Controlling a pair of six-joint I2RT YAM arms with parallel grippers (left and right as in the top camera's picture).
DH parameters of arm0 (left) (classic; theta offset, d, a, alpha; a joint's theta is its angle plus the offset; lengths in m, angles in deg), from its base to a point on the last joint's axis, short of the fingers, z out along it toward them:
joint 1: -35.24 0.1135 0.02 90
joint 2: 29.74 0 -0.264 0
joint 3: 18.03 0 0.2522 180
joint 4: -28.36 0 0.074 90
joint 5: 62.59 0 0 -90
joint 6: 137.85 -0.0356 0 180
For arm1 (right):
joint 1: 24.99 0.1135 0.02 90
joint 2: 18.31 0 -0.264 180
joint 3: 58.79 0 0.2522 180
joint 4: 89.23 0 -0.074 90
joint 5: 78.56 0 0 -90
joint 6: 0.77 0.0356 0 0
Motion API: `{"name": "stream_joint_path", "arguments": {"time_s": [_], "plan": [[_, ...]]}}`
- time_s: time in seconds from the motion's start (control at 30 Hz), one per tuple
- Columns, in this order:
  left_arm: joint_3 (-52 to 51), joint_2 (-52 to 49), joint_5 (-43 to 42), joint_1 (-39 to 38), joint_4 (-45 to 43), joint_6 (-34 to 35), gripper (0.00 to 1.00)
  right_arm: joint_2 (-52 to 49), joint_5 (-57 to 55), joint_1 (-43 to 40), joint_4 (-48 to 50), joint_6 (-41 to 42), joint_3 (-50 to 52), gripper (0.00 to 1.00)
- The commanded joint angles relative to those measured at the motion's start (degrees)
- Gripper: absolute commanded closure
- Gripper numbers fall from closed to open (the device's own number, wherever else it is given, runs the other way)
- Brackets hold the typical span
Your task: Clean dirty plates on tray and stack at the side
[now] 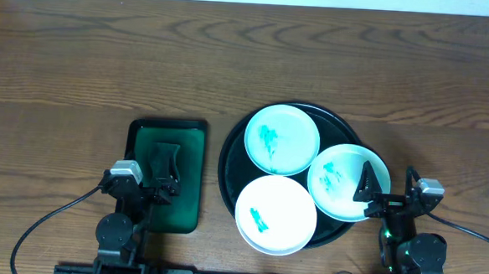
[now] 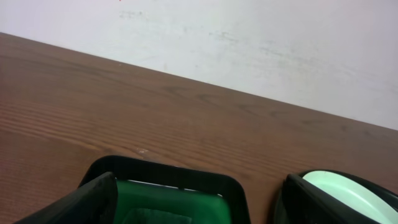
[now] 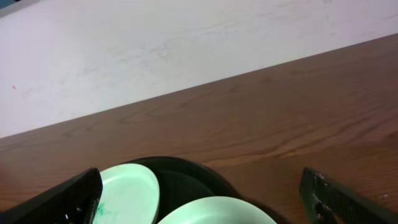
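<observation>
The round black tray (image 1: 231, 166) holds three pale-mint plates with teal smears: one at the back (image 1: 281, 139), one at the right (image 1: 343, 180) and one at the front (image 1: 276, 214). The right and front plates stick out over the tray's rim. My right gripper (image 1: 387, 191) hangs open at the right plate's outer edge, holding nothing. In the right wrist view the gripper (image 3: 200, 180) frames the tray (image 3: 186, 180), the back plate (image 3: 127, 190) and the near plate (image 3: 217, 213). My left gripper (image 1: 164, 168) is open and empty over the green tray.
A rectangular dark-green tray (image 1: 189, 151) lies left of the round tray, with a dark pad (image 2: 155, 218) in it between my left gripper's (image 2: 199, 186) fingers. A plate's edge (image 2: 351, 186) shows at the right of the left wrist view. Bare wood stretches behind both trays.
</observation>
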Motion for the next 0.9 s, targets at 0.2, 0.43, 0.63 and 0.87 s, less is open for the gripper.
{"name": "stream_joint_path", "arguments": {"time_s": [0.2,0.43,0.63,0.87], "plan": [[-0.5,0.3,0.0,0.3,2.4,0.3,0.15,0.0,0.3,0.0,-0.2,0.4,0.1,0.01],[-0.5,0.2,0.0,0.2,2.6,0.3,0.15,0.0,0.3,0.0,-0.2,0.4,0.1,0.01],[-0.5,0.2,-0.1,0.2,2.6,0.4,0.15,0.0,0.3,0.0,-0.2,0.4,0.1,0.01],[-0.1,-2.5,-7.1,0.2,2.6,4.9,0.15,0.0,0.3,0.0,-0.2,0.4,0.1,0.01]]}}
